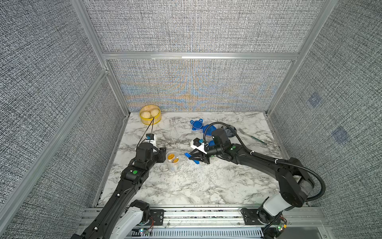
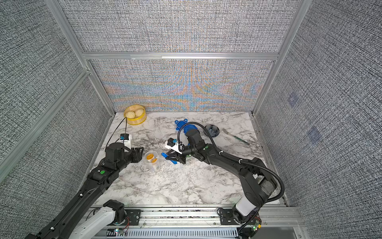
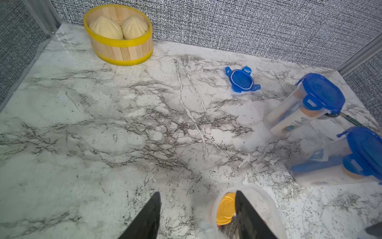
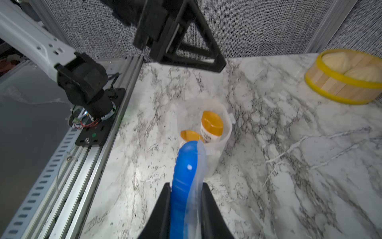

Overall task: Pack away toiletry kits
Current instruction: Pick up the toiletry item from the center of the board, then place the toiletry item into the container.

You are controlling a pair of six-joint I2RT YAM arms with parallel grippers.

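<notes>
Three clear cups are on the marble worktop (image 1: 186, 186). One open cup (image 1: 172, 162) stands left of centre in both top views, with two orange-capped bottles (image 4: 212, 122) inside. Two lidded cups (image 3: 306, 103) show at the right edge of the left wrist view, both packed, the lower one with something long and blue in it. In the top views the right arm (image 1: 258, 163) covers most of them. One loose lid (image 1: 196, 125), blue with four tabs, lies flat above centre, apart from every cup.

The right claw (image 4: 185, 184) is clamped on one blue toothbrush (image 4: 182, 165) in a clear wrapper. Its tip points at the open cup and ends near the rim. The left claw (image 3: 197, 192) hangs half spread and empty just left of that cup. One finger overlaps the rim in the left wrist view, and whether they touch cannot be told.

One steamer basket (image 1: 151, 121) with two buns (image 1: 145, 114) sits upper left. One dark dish (image 2: 211, 130) and one fork (image 2: 235, 135) lie right of centre.
</notes>
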